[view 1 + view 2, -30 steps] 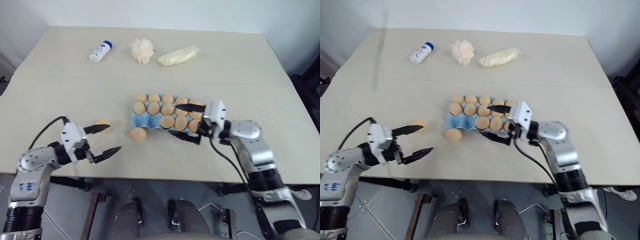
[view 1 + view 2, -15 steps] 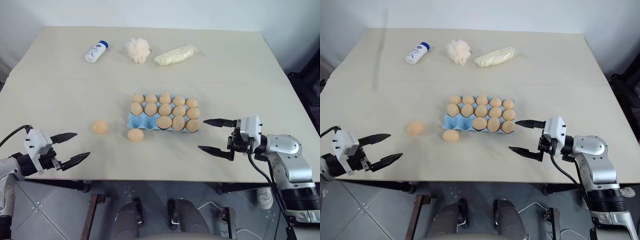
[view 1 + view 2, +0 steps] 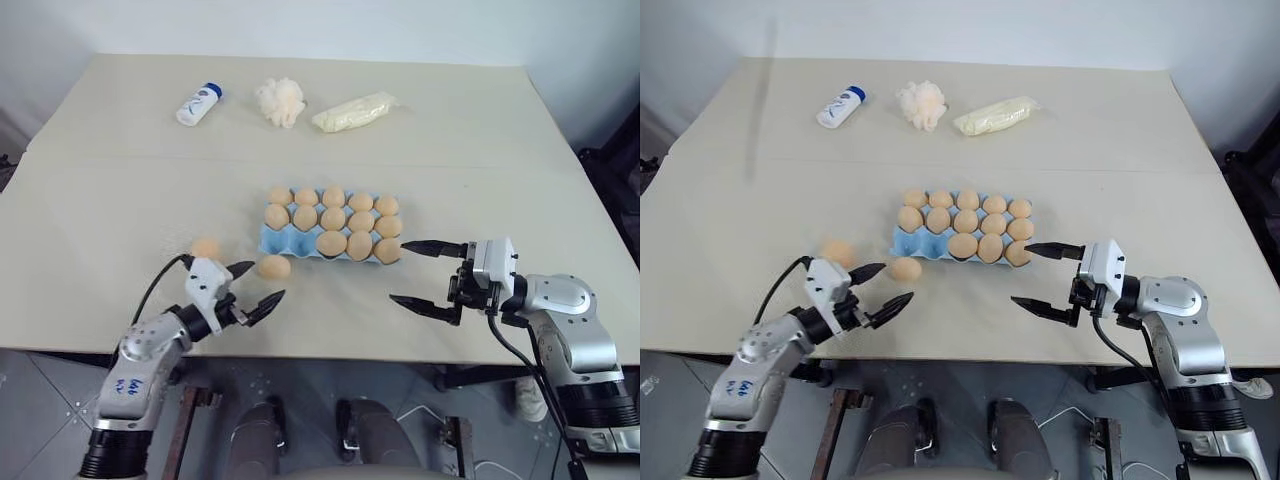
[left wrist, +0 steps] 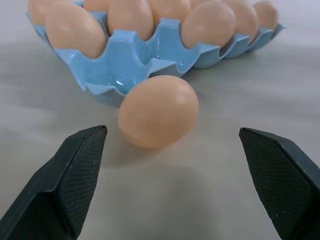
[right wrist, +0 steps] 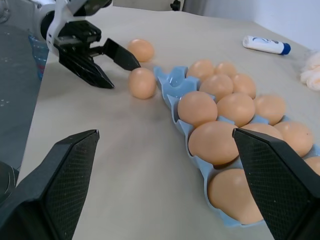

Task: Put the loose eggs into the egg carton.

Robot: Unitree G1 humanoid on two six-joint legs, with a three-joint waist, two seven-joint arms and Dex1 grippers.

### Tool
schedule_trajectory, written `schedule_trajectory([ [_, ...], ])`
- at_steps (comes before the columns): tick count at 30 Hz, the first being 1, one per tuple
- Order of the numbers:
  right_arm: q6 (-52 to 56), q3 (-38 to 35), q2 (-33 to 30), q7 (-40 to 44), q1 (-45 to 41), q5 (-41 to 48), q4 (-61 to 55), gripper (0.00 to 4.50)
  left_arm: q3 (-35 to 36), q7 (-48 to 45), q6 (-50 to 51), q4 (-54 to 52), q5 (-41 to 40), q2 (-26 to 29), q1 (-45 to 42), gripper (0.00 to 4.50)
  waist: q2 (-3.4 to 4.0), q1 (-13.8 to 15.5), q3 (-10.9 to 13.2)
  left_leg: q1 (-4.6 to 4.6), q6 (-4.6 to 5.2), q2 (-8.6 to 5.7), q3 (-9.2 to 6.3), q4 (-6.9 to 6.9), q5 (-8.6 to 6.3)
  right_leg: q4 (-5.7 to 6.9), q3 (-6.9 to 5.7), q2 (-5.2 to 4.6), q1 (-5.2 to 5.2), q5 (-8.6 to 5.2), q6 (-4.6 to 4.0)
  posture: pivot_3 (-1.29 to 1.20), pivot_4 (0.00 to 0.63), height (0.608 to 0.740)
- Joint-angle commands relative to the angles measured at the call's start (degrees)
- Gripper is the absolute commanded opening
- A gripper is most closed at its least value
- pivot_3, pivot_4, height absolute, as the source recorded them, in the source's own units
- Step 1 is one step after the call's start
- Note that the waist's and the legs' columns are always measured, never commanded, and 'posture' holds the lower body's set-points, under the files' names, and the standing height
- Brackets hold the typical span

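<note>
The light blue egg carton (image 3: 271, 240) lies mid-table with several eggs in it; its two front-left cups are bare. One loose egg (image 3: 273, 266) rests on the table against the carton's front-left corner, and another loose egg (image 3: 205, 247) lies further left. My left gripper (image 3: 262, 283) is open, low over the table just short of the nearer egg (image 4: 158, 111), which sits between and beyond its fingers (image 4: 75, 175). My right gripper (image 3: 400, 272) is open and holds nothing, just right of the carton's front-right corner.
At the back of the table stand a white bottle with a blue cap (image 3: 200, 103), a fluffy cream puff (image 3: 281, 100) and a pale yellow packet (image 3: 355, 110). The table's front edge (image 3: 330, 355) runs just below both grippers.
My right gripper pulled back to the right off the carton, then held still. My left gripper swung out toward the left edge and came back in, up to the egg by the carton.
</note>
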Motion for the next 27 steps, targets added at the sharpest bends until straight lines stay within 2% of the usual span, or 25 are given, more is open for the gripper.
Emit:
schedule_trajectory([
  [1,-0.5,-1.0,-0.6,-0.7,0.0,0.1,-2.3,4.47,-1.2,5.3,0.5,-0.3,2.8,-2.4,-1.6,4.50,0.00,0.0,0.0,-0.01,0.00,0.00,-0.01,0.03,0.00,0.00,0.00,0.00,0.01,0.01,0.01,0.00,0.150,0.740],
  [4,-0.5,-1.3,-0.3,-2.0,-0.8,-0.2,-2.0,4.47,-0.6,8.7,0.9,1.0,2.8,-5.4,-3.5,4.50,0.00,0.2,0.0,-0.02,0.03,-0.01,-0.01,0.10,0.00,-0.02,0.02,-0.01,0.04,0.05,0.04,0.00,0.150,0.740],
  [6,-0.3,-1.3,-0.1,-2.4,-0.9,0.0,-2.2,4.50,-2.0,8.4,0.6,1.3,3.1,-6.0,-4.3,4.11,0.00,0.4,0.0,-0.02,0.04,-0.01,-0.01,0.11,0.00,-0.02,0.02,-0.01,0.05,0.06,0.05,0.00,0.150,0.740],
  [12,-0.4,-0.8,-0.3,-2.5,-0.1,0.0,-2.7,4.50,-3.0,8.4,0.7,1.5,3.2,-6.1,-4.7,2.28,0.00,1.1,0.0,-0.03,0.14,0.00,0.00,0.04,0.06,-0.02,0.01,0.04,0.01,0.03,0.02,0.00,0.150,0.740],
  [14,-0.3,-0.8,-0.1,-2.8,0.1,0.1,-2.9,4.50,-2.6,8.5,0.8,1.1,3.0,-5.8,-4.3,1.80,0.00,1.3,0.0,-0.03,0.17,0.01,-0.01,0.04,0.07,-0.02,0.00,0.04,0.01,0.03,0.02,0.00,0.150,0.740],
  [18,-0.3,-0.4,0.3,-3.4,0.7,-0.1,-3.3,4.50,-2.1,3.8,-0.1,-0.9,1.5,-2.1,-1.8,1.63,-0.01,1.2,0.0,-0.02,0.07,0.00,0.00,0.07,0.00,-0.02,0.01,0.03,0.03,0.04,0.04,0.00,0.150,0.740],
  [19,-0.2,-0.3,0.5,-3.6,0.8,-0.1,-3.3,4.50,-3.4,1.4,-3.1,-0.8,2.9,-0.3,-1.6,1.62,0.00,1.1,0.0,-0.02,0.06,0.01,0.00,0.07,0.00,-0.02,0.01,0.03,0.03,0.04,0.03,0.00,0.150,0.740],
  [22,-0.4,0.5,1.3,-4.1,1.0,-0.6,-3.1,4.50,-3.6,-0.9,-8.2,-0.4,1.2,-0.9,-4.6,1.62,0.00,1.3,0.0,-0.02,0.03,0.01,0.00,0.04,-0.02,-0.03,0.01,0.02,0.01,0.02,-0.01,0.00,0.150,0.740],
  [27,0.0,1.1,2.5,-5.7,1.5,-1.1,-4.7,4.50,-4.4,-1.0,-9.0,2.2,1.5,-2.9,-10.5,1.62,0.00,1.4,0.0,-0.05,0.06,-0.03,-0.01,0.05,-0.03,-0.08,0.01,-0.04,0.06,0.05,0.04,0.00,0.150,0.740],
])
